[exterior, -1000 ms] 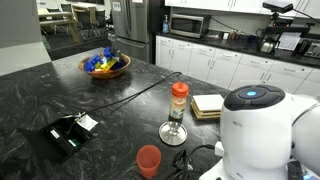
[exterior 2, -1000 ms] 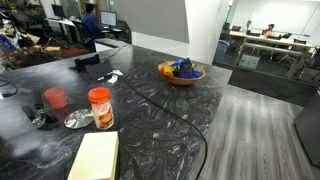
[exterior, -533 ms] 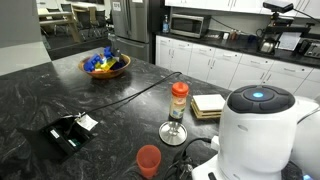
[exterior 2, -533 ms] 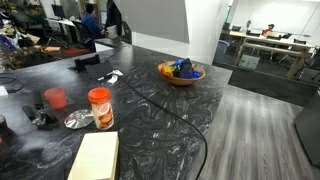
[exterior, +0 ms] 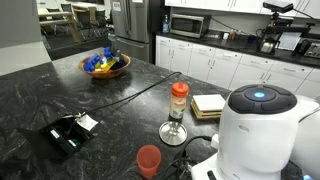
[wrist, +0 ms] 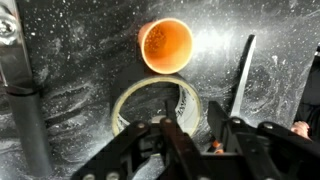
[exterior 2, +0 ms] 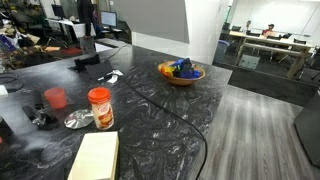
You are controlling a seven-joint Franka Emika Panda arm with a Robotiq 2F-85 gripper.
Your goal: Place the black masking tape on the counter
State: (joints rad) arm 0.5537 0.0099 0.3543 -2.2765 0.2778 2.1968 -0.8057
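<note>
Spreading across all three views, the counter (exterior: 40, 90) is glossy dark stone with pale veining. Filling a lower corner in an exterior view, the robot's white base (exterior: 258, 130) shows a blue-lit cap. The arm beyond it is out of frame there, and the wrist view looks steeply down at the stone. Farther off sits a bowl (exterior: 105, 66) of bright items. Closer in are a tan square block (exterior: 208, 104) and a flat black device (exterior: 65, 133) with a white tag (exterior: 87, 122) whose writing is too small to read. A spice jar (exterior: 179, 100) with an orange cap stands upright near the block; its label cannot be read either. An orange cup (wrist: 166, 45) stands open-mouthed on the stone. Just beside it, the black masking tape (wrist: 153, 105) lies flat on the counter, its core ringing a patch of stone. The gripper (wrist: 197, 128) hangs over the roll's near rim, fingers (wrist: 183, 145) apart and not closed on the roll.
</note>
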